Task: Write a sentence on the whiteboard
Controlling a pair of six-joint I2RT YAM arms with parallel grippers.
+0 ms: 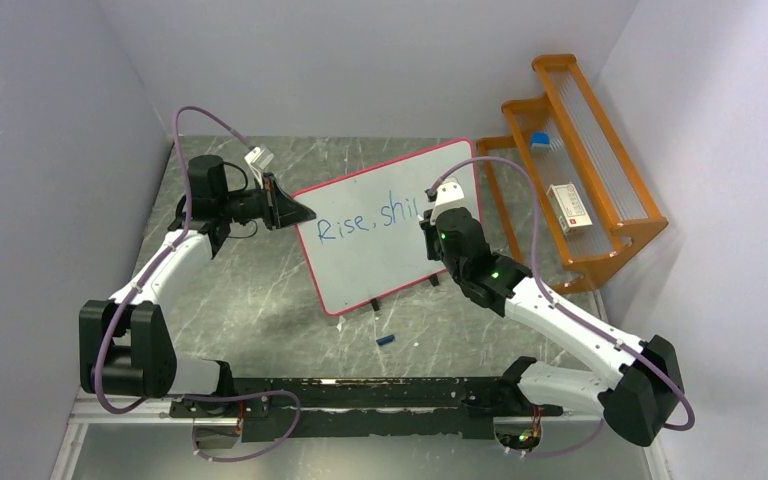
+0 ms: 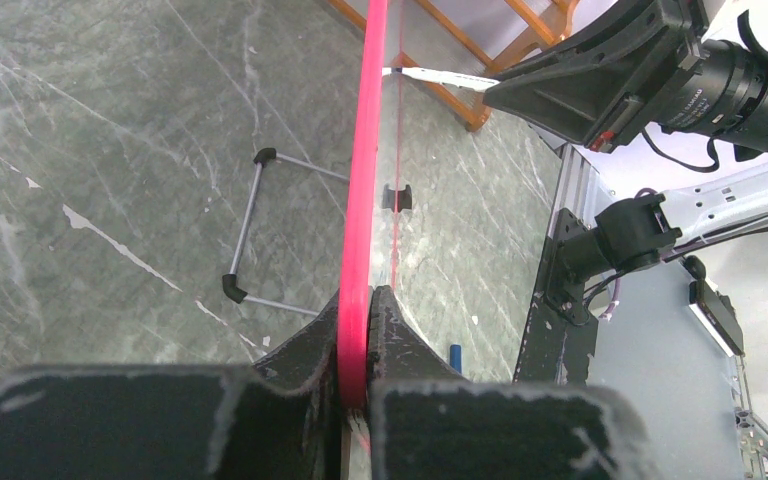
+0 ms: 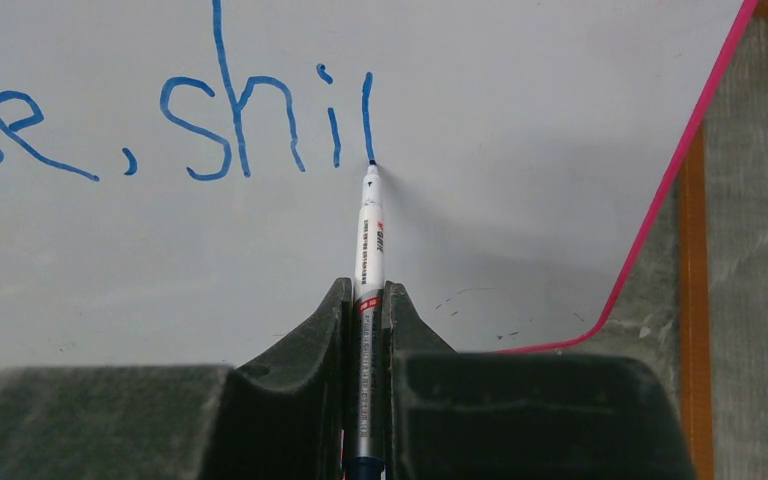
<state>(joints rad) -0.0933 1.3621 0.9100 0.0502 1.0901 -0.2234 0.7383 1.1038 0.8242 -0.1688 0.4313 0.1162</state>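
Item: whiteboard [image 1: 385, 270], white face, thin pink-red frame, rounded corners, small black feet; stands propped on the grey marbled worktop [image 1: 250, 300] at its middle, between the two arms, face turned toward the arm bases. Left fingers [image 2: 320, 335]: closed on the board's pink frame edge at its upper left corner, one finger on each side of the edge. Right fingers [image 3: 325, 325]: closed on a white marker [image 3: 369, 235], barrel running straight out between them, tip touching the board face. Item: the sentence [image 3: 210, 120], blue handwriting along the board's upper part; legible so far "Rise, shi", followed by a single upright stroke at whose lower end the marker tip sits. Wire stand [image 2: 245, 230], grey with black corner pieces, behind the board on the worktop. Small blue cap [image 1: 386, 340], lying on the worktop just in front of the board's lower edge, apart from it. Orange stepped rack [image 1: 600, 235], right of the board against the wall, carrying a white box [image 1: 568, 207] and a small blue-and-white object [image 1: 541, 141].
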